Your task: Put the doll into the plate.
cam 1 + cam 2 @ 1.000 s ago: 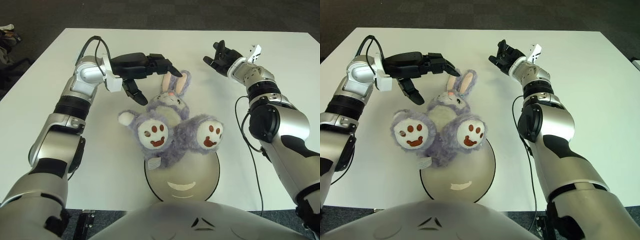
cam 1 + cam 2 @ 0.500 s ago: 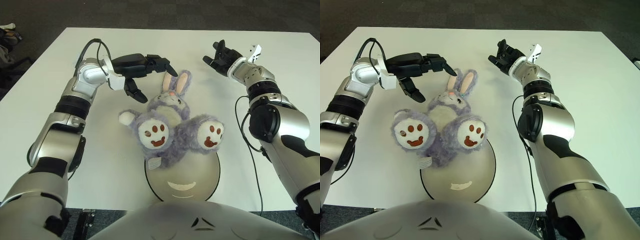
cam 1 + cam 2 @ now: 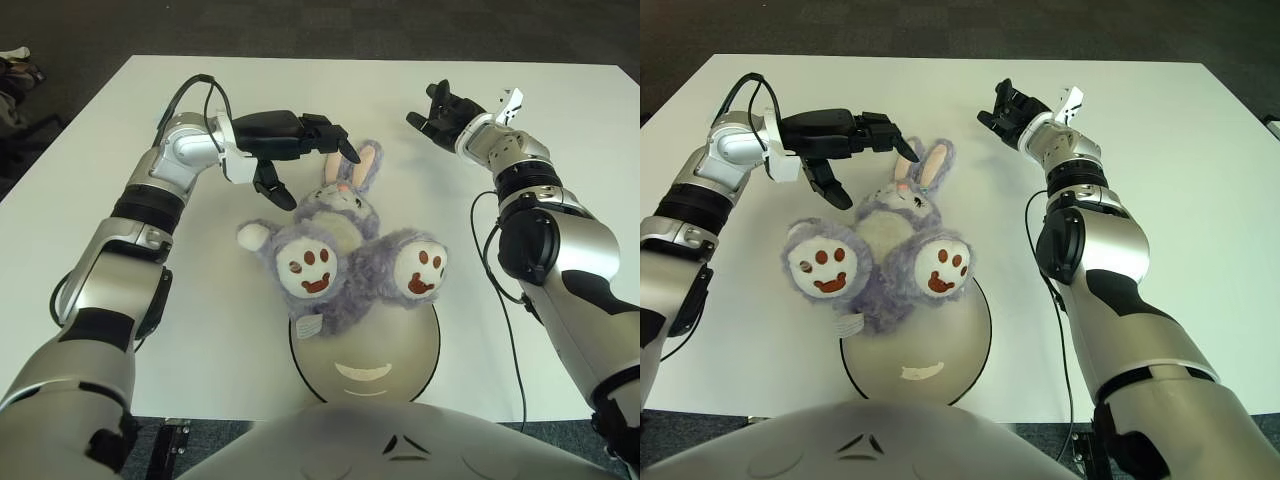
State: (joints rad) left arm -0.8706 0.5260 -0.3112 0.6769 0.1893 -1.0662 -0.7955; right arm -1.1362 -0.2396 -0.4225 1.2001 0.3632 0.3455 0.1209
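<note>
Doll [image 3: 345, 245] first: it is a purple bunny lying on its back in the middle of the frame. Its feet and bottom hang over the far edge of the plate [image 3: 365, 365], and its head and ears lie on the white counter [image 3: 560, 330] just past the plate. So the doll is only partly on the plate, not fully in it. It has not moved in the last second.

What has changed is the left hand [image 3: 295, 145], in the upper left of the frame. A second ago it sat higher and slightly farther from the bunny's head. Now it has come down a bit and slid slightly toward the right of the frame, near the ears. Its fingers [image 3: 340, 140] are spread out and hold nothing. I cannot tell if a fingertip brushes an ear.

That looks like the hand is still not holding the doll. I think the job is nearly done, but the doll may need a push toward the bottom of the frame.

The right hand [image 3: 445, 112] shows in the upper right, well apart from the doll, with open fingers holding nothing, as it was before.
</note>
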